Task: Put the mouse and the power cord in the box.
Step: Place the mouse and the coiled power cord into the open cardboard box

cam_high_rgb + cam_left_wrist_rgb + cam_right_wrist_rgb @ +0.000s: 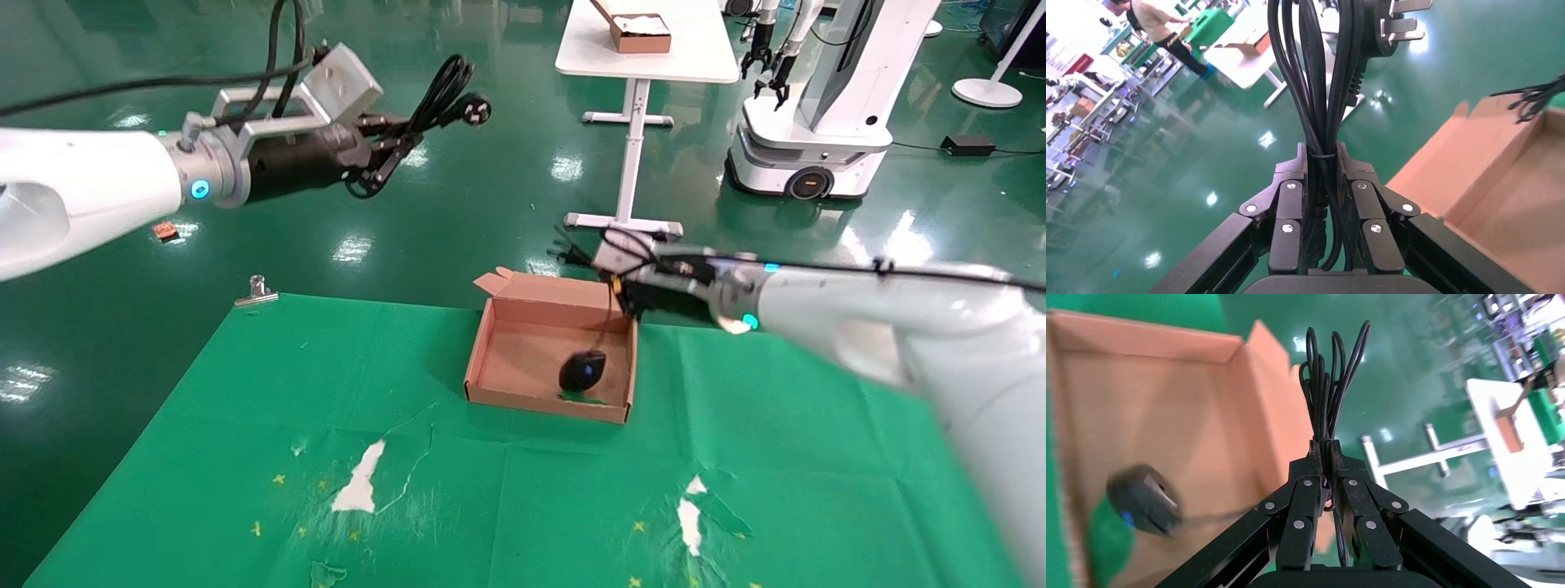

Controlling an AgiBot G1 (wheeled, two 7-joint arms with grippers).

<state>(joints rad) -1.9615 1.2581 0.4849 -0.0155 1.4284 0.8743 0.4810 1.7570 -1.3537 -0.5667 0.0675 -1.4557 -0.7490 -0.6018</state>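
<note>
The brown box [523,347] lies open on the green cloth, a green scrap [590,399] on its floor. The black mouse [583,371] is inside it near the right wall, and blurred in the right wrist view [1144,499]. Its thin cable runs up to my right gripper [606,273], which hovers over the box's far right corner and is shut on the bundled cable loops [1329,386]. My left gripper [406,140] is raised high at the left, beyond the table, shut on the power cord [1315,73]. The pronged plug [1392,27] sticks out past the fingers.
A metal clip [257,290] holds the green cloth [327,392] at the table's far left corner. The cloth has white tears [359,482] near the front. Behind stand a white table [645,61] with another brown box [641,33] and another robot [817,106].
</note>
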